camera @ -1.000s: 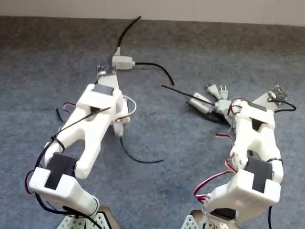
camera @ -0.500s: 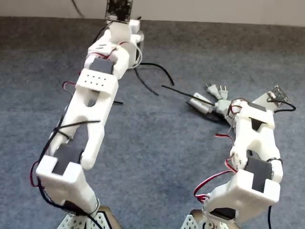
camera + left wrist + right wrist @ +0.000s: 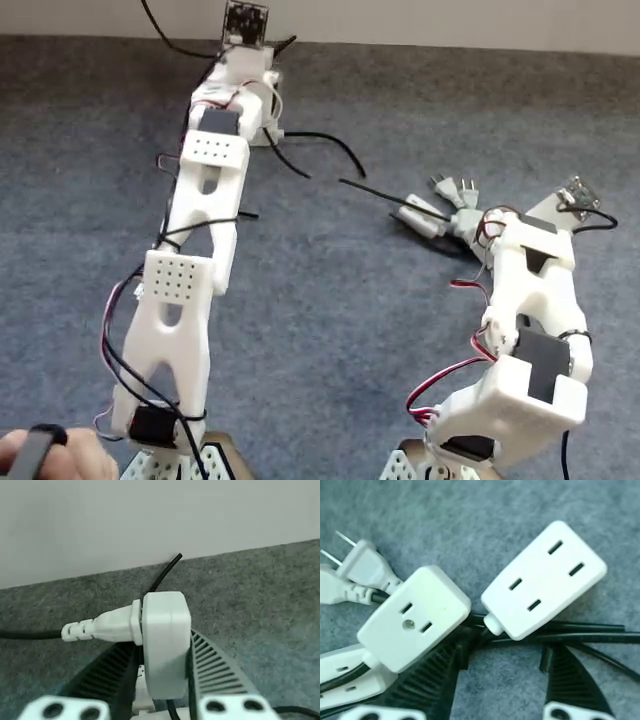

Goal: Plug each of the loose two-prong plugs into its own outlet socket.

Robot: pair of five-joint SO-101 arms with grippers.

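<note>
your left gripper (image 3: 164,652) clamps the white outlet block (image 3: 165,617), one plug (image 3: 107,625) seated, by the far wall (image 3: 150,515); next, it seems, your open, empty right gripper (image 3: 502,680) must take the loose two-prong plug (image 3: 364,566).

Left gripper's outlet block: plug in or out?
In. The white plug sits flush against the side of the outlet block, no prongs showing.

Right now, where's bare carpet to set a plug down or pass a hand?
Widest bare patch: the carpet between the left arm and right arm. Also free: the far right corner beyond the sockets and plugs. Crowded: that pile, and the black cord by the outlet block in the left gripper.
</note>
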